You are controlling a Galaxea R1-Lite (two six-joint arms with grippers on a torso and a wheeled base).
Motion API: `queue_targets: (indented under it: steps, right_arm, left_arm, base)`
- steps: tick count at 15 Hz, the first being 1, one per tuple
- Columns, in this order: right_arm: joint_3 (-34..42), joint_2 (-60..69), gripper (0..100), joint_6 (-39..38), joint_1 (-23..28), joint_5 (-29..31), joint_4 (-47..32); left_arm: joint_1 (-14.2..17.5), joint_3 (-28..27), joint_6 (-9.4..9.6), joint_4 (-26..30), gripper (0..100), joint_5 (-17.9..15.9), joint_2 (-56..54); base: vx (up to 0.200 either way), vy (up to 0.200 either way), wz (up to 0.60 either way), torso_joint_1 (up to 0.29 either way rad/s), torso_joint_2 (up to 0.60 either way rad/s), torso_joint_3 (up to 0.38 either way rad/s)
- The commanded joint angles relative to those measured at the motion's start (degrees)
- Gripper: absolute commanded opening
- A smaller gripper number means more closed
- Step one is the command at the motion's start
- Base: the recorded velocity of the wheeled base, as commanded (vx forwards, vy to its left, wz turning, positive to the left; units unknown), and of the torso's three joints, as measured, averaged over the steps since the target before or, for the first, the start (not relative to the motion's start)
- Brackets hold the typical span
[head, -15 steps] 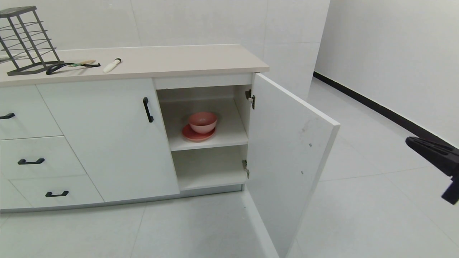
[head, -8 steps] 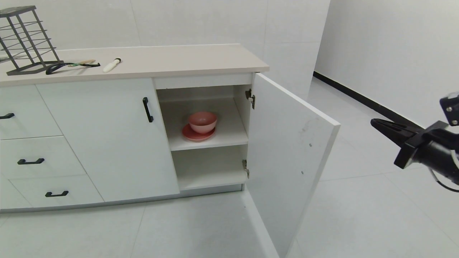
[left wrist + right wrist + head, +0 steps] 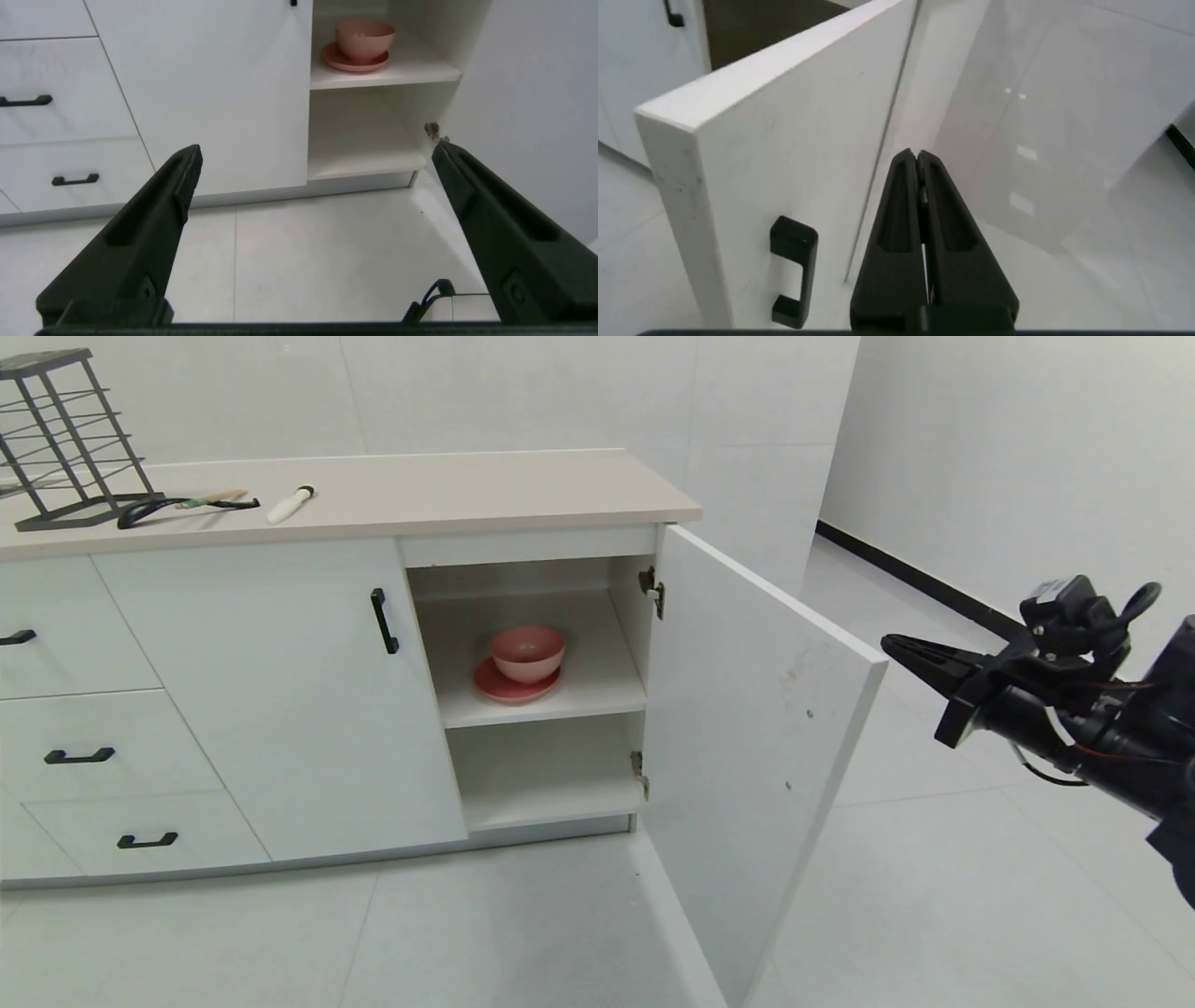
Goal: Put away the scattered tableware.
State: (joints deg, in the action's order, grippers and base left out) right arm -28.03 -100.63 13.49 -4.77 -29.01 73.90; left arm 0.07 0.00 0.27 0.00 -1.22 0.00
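A pink bowl (image 3: 527,651) sits on a pink plate (image 3: 512,689) on the upper shelf of the open cabinet; the left wrist view shows the same bowl (image 3: 365,39) and plate (image 3: 355,63). On the countertop lie a black-handled utensil (image 3: 177,505) and a white-handled one (image 3: 291,505). My right gripper (image 3: 892,645) is shut and empty, its tip just right of the open door's (image 3: 747,728) free edge. In the right wrist view the shut gripper (image 3: 917,161) points past the door's outer face (image 3: 785,159), to the right of its black handle (image 3: 792,271). My left gripper (image 3: 316,154) is open above the floor, facing the cabinet.
A dark wire rack (image 3: 70,439) stands at the countertop's left end. The door swings far out over the floor. Drawers with black handles (image 3: 80,757) are on the left. The lower shelf (image 3: 551,798) holds nothing. Open floor lies to the right.
My right arm has come in from the right edge, moving left until its shut tip is close to the door's free edge. Bowl, plate and door are unmoved.
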Motion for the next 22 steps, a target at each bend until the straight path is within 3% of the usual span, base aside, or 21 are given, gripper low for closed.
queue_targets:
  steps: [1,4,22]
  right_arm:
    - [-0.54,-3.69,0,0.13,-0.07,-1.13,0.98]
    - [-0.89,-5.45,0,1.01,-3.23,-4.21,3.36]
    - [-5.02,-8.61,0,1.01,-15.62,-3.59,3.36]
  left_arm:
    - [0.01,0.0,0.0,0.0,100,-0.01,0.0]
    - [0.01,0.0,-0.09,0.0,100,0.08,0.0]
    - [0.01,0.0,-0.27,0.0,100,0.08,0.0]
  base:
    - [0.0,0.0,0.0,0.0,0.0,0.0]
    - [0.0,0.0,0.0,0.0,0.0,0.0]
    - [0.0,0.0,0.0,0.0,0.0,0.0]
